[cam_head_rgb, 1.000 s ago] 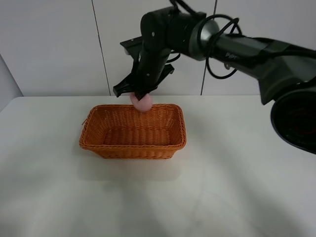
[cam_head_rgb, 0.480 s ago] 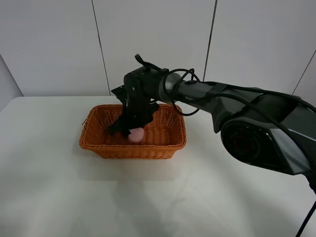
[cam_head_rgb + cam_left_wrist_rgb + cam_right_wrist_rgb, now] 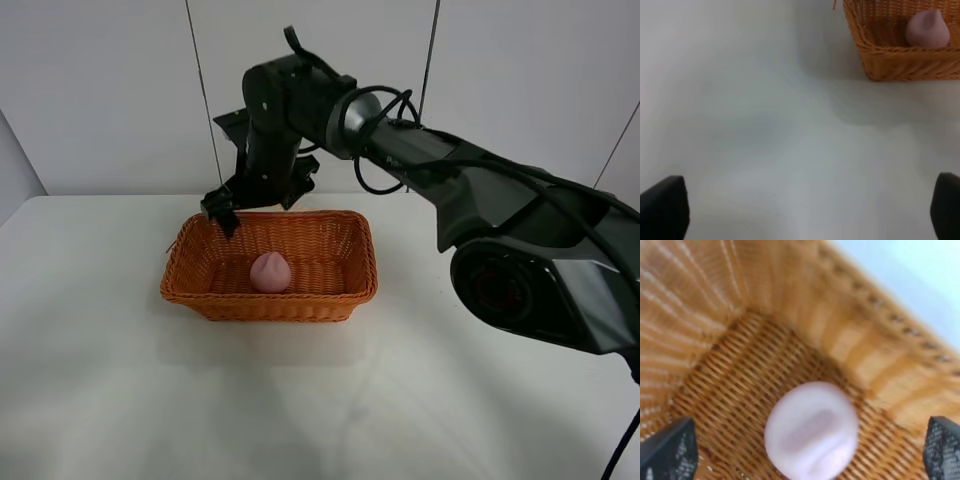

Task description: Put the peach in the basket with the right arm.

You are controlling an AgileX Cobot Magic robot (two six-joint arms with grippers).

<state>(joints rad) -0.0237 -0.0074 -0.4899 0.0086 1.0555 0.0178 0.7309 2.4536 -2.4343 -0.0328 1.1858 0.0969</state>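
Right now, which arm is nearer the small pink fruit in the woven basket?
Right: the right fingers hang over the orange-brown woven wicker basket, close above the small pink rounded peach; the left fingers sit over the white table, well outside the basket.

No legible text, label, brand, number or sign in any of the three views. Casing of the right arm (image 3: 470, 185): any print too small and too dark to read.
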